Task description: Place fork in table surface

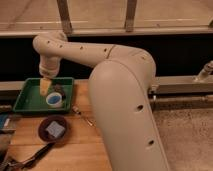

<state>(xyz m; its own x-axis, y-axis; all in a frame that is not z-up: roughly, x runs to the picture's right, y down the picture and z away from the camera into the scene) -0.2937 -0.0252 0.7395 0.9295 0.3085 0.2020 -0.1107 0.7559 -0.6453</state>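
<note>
The small silvery fork [83,116] lies on the light-brown wooden table surface [75,150], just right of the green tray's near right corner. My gripper [46,87] hangs from the white arm over the green tray [25,104], left of and beyond the fork and apart from it. Nothing shows in the gripper.
The tray holds a small blue-and-white cup [54,100] and a dark object [59,90]. A dark round bowl with a grey-blue square [54,130] sits in front of the tray. A larger dark long-handled utensil [31,158] lies at the bottom left. My arm's bulky white link [125,110] covers the table's right side.
</note>
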